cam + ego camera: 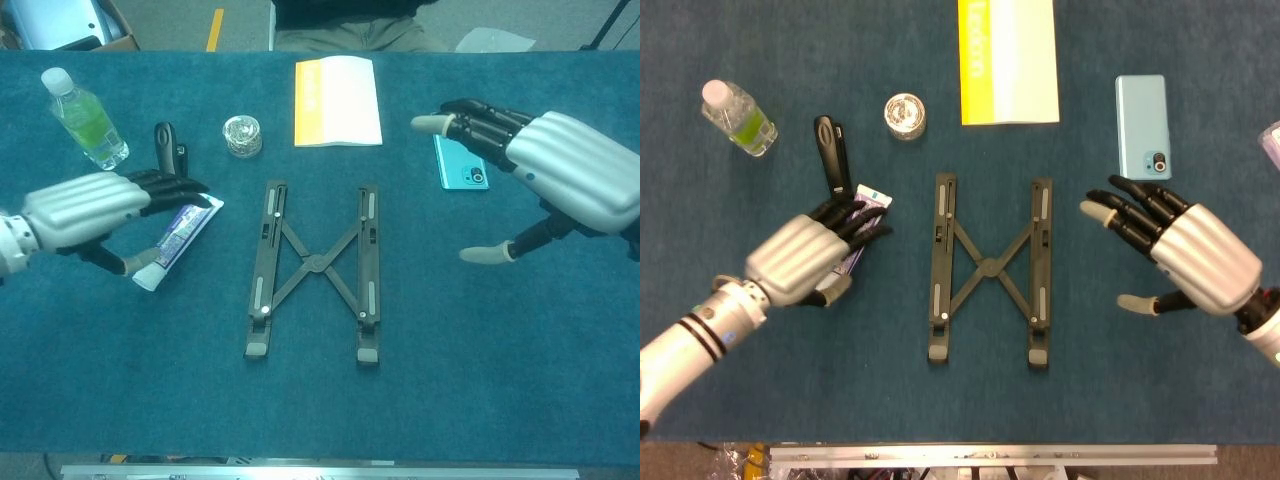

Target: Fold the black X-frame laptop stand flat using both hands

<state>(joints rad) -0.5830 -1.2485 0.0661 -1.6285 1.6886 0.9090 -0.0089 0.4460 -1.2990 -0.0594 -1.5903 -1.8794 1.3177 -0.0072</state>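
The black laptop stand (990,268) lies spread in its X shape at the middle of the blue worktop (990,410), both rails flat on the cloth, with neither hand touching it. The left hand (812,252) hovers over the toothpaste tube (178,240) just left of the stand, fingers spread and holding nothing. The right hand (1185,250) hangs to the right of the stand, fingers apart and thumb out, also holding nothing. Behind lie a water bottle (738,117), a black stapler (832,153), a small round tin (906,115), a yellow booklet (1006,60) and a light blue phone (1142,122).
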